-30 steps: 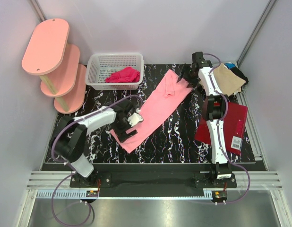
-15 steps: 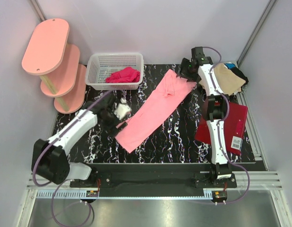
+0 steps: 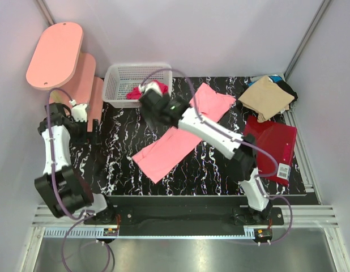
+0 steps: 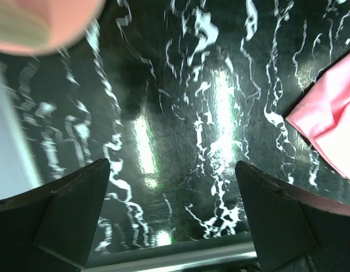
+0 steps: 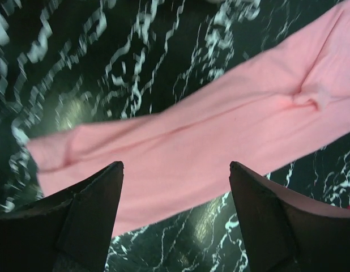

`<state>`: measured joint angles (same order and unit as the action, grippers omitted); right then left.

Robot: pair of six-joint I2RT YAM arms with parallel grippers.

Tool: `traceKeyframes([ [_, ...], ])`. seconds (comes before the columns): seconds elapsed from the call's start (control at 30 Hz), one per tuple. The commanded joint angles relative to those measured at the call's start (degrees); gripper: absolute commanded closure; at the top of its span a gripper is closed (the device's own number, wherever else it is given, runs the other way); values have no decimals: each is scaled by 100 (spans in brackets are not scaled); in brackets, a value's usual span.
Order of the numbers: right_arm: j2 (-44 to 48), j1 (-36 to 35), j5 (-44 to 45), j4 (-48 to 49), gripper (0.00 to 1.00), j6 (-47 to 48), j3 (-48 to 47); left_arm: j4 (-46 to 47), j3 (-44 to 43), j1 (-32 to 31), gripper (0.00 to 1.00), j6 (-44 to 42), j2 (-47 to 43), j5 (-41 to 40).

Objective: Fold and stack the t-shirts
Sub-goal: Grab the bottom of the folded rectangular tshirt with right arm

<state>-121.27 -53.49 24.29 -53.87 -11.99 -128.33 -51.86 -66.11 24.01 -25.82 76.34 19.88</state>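
Salmon-pink t-shirt [image 3: 163, 153] lies folded on the marble table [image 3: 124, 136]; both grippers are wide and empty.

The shirt is folded into a long narrow strip, diagonal from near-left to far-right, mostly flat, with a centre crease and a small pucker toward the far end. Right gripper [image 5: 176, 170] hangs above the strip's middle, arm reaching across to the left near the white basket [image 3: 115, 85], jaws spread, nothing between them. Left gripper [image 4: 170, 170] is at the far left by the pink shelf [image 3: 56, 54], jaws fully spread over bare table, the shirt's near corner well to its right. At the far right corner a tan t-shirt [image 3: 268, 97] lies folded on black cloth [image 3: 287, 88]. Nearer on the right, a dark red folder-like item lies flat with a white tag [image 3: 284, 171]. Magenta cloth [image 3: 149, 89] sits in the basket.
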Motion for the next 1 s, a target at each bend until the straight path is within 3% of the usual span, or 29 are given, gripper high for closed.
traceKeyframes([
  [0.0, -546, -467, 1402, -686, 17, 118, 475, -377, -333, 560, 1, -247, 557, 1298],
  [0.37, -1214, -2058, 946, -713, 19, 92, 529, -404, -131, 622, 1, -371, 558, 1633],
  [0.97, -2427, -2280, 471, -651, 24, 48, -570, -404, 63, 622, 1, -617, 725, 1545],
])
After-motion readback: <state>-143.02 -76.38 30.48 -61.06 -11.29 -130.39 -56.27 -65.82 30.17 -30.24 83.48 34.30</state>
